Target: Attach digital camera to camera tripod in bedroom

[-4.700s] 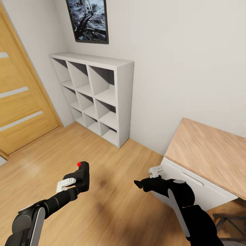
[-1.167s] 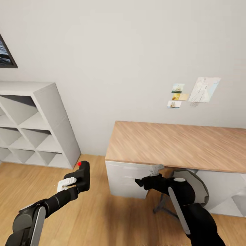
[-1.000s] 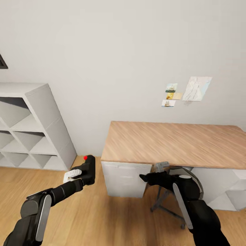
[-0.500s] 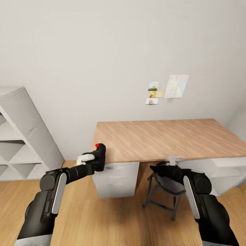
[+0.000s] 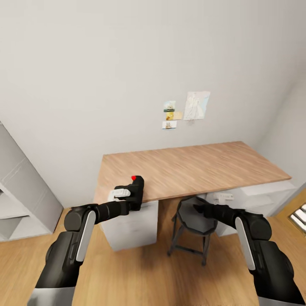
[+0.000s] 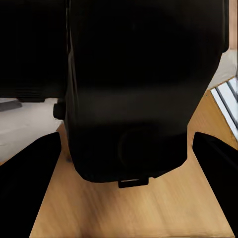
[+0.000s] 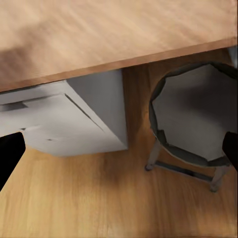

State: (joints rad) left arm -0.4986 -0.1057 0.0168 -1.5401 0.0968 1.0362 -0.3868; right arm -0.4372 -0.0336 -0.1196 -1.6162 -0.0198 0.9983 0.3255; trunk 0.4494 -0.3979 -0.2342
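Observation:
The digital camera [image 5: 136, 191], a small black body with a red button on top, is held upright in my left gripper [image 5: 131, 196], which is shut on it just in front of the desk's near left edge. In the left wrist view the camera's black body [image 6: 139, 99] blocks most of the picture. My right gripper [image 5: 203, 208] hangs open above the stool with nothing in it; its dark fingertips [image 7: 10, 153] sit far apart in the right wrist view. The camera tripod is out of view.
A wood-topped desk [image 5: 191, 163] stands against the white wall, with a white drawer unit [image 5: 127, 231] under its left end and a dark stool [image 5: 191, 219] beneath the middle. A white cube shelf [image 5: 17, 187] is at the left. Paper notes [image 5: 187, 108] hang on the wall.
The head view has swung right, so the shelf has slid off to the left and the desk is centred. My left arm has stretched forward and up, still holding the camera.

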